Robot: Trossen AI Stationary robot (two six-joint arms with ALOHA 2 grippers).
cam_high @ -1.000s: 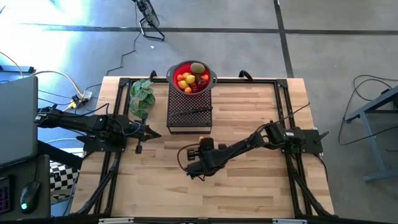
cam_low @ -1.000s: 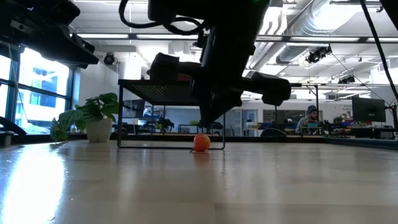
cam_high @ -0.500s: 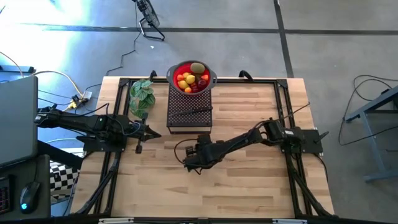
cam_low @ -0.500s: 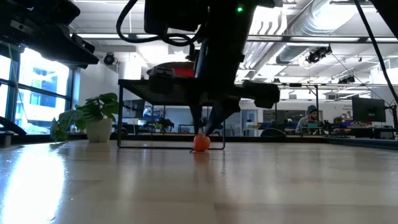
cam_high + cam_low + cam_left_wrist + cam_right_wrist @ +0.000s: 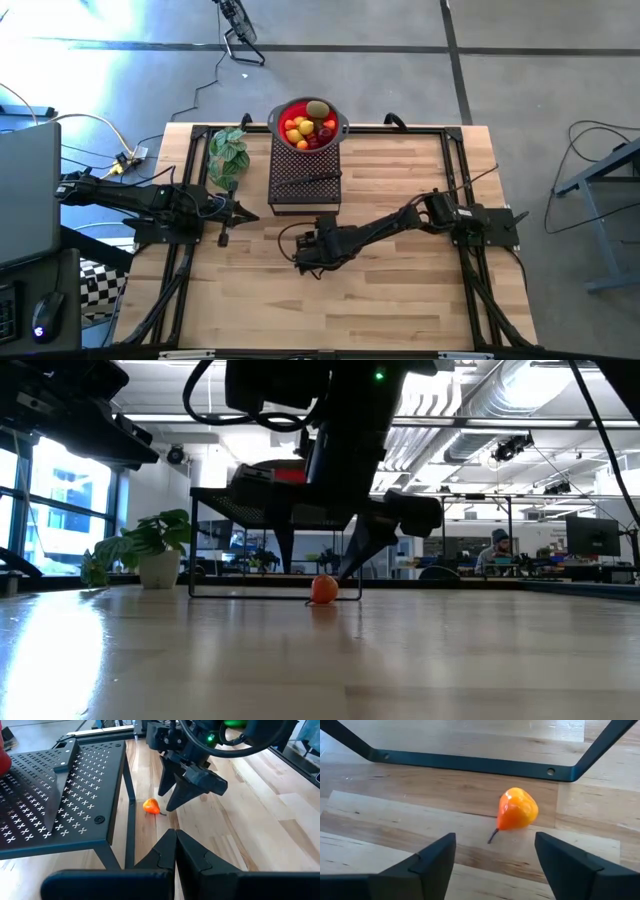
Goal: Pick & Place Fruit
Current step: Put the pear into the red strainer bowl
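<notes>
One orange fruit (image 5: pixel 517 809) lies on the worktop (image 5: pixel 400 290) | right tool (image 5: pixel 495 857) spread wide, empty, just before it | left tool (image 5: pixel 175 851) closed, empty, parked apart.

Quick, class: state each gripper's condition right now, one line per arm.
Left gripper: jaws shut, holding nothing, waiting at the table's left side.
Right gripper: jaws open, holding nothing, just short of the small orange fruit on the table.
</notes>
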